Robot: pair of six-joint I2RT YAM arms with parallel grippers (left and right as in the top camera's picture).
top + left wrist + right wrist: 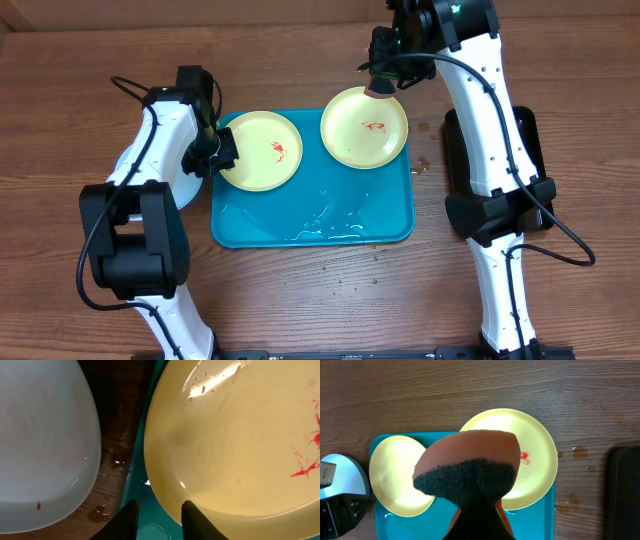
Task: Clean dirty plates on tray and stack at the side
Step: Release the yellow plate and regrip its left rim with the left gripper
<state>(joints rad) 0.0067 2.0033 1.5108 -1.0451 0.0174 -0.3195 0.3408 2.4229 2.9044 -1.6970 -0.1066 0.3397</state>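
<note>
Inspection finding: no legible text, label, brand, number or sign in the overhead or either wrist view. The pale yellow-green plates point(260, 150), the turquoise tray point(300, 228), the sponge point(465, 467) and the white arm housings point(487, 100) show no readable marking.

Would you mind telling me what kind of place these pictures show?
Probably a robot test bench staging dishwashing, not a kitchen: wooden table, two sauce-smeared plates at a wet turquoise tray, a sponge in the right gripper.
</note>
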